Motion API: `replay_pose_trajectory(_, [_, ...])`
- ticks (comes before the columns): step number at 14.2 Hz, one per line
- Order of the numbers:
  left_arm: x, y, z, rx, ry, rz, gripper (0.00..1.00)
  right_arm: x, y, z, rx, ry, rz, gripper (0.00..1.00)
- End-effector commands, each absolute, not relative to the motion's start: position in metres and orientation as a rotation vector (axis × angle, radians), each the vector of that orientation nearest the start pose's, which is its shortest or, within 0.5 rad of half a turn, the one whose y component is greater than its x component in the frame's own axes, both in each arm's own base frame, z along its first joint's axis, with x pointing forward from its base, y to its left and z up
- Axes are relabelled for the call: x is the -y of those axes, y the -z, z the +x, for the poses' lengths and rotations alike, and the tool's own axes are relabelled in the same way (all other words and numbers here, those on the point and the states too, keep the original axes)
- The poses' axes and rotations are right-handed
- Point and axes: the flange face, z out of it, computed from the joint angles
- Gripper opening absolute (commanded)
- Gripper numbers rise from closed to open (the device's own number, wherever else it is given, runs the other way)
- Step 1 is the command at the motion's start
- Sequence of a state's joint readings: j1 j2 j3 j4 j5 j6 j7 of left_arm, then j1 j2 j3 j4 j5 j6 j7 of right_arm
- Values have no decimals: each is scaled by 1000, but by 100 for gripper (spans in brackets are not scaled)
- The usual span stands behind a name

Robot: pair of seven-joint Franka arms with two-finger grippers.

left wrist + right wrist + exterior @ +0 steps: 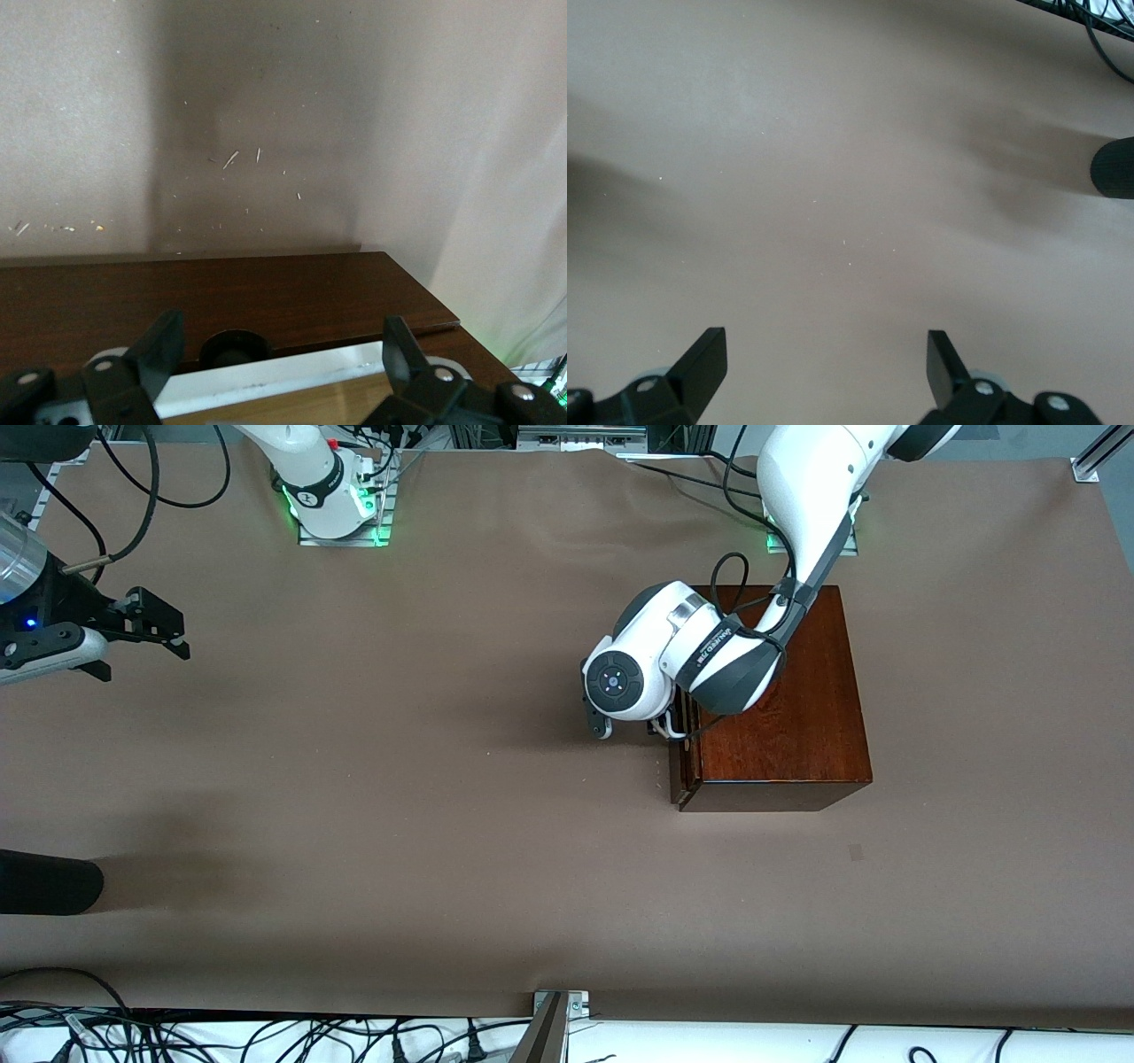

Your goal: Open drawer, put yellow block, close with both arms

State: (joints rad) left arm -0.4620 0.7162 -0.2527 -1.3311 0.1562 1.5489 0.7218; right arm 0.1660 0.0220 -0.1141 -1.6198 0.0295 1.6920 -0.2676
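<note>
The dark reddish-brown wooden box [780, 708] stands toward the left arm's end of the table. Its drawer front [684, 766] faces the right arm's end and sits close against the box. The left gripper [663, 729] is down at that front, mostly hidden under its white wrist. In the left wrist view the left gripper [279, 354] is open, with its black fingers [159, 347] on either side of the white bar handle [292, 370] against the dark drawer front [221, 297]. The right gripper [164, 627] waits open and empty over bare table [824, 354]. The yellow block is out of view.
A black rounded object [44, 881] juts in at the right arm's end of the table, nearer the front camera; it also shows in the right wrist view [1112, 168]. Brown paper [399, 779] covers the table. Cables run along the near edge [266, 1036].
</note>
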Motion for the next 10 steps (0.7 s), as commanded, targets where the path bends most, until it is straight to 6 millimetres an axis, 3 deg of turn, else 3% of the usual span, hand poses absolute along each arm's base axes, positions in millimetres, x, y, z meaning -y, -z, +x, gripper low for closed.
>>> replay_pose_trajectory(1, [394, -300, 542, -2031, -738, -2248, 100, -38, -606, 573, 479, 102, -3080, 100])
replay_pose_trajectory(3, [398, -321, 545, -2039, -674, -2264, 100, -38, -605, 574, 479, 102, -3080, 100])
replay_pose_trajectory(5, [385, -352, 555, -2019, -600, -2312, 100, -38, -605, 574, 477, 102, -3081, 100])
replay_pose_trajectory(7, [366, -408, 577, -1974, -445, -2357, 100, -38, -605, 574, 477, 102, -3081, 100])
replay_pose_trajectory(8, [350, -439, 589, -1942, -364, -2389, 100, -38, -605, 574, 477, 102, -3081, 100])
replay_pose_trajectory(10, [303, -479, 621, -1843, -245, -2474, 100, -37, -605, 573, 475, 100, -3081, 100])
